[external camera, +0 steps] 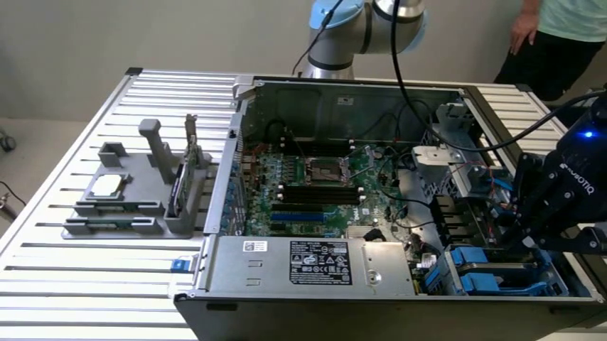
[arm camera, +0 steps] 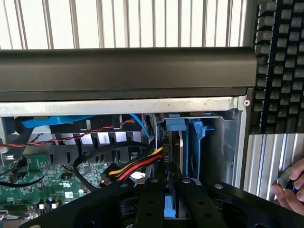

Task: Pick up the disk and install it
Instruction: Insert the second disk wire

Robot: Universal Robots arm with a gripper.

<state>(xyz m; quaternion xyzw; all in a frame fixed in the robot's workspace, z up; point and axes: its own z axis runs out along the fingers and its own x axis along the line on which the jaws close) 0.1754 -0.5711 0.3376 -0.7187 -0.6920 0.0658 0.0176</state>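
the claw [arm camera: 172,199], nearly closed, pinches the disk [arm camera: 172,142] by its blue frame edges in the computer case's [external camera: 284,266] corner bay; rigid, moderately heavy, shock-sensitive.

open PC case [external camera: 332,92] sat on slatted table [external camera: 67,284], motherboard [external camera: 313,185] exposed, grey fixture [external camera: 142,192] beside it, keyboard [arm camera: 280,61] near case, person [external camera: 559,35] stood behind
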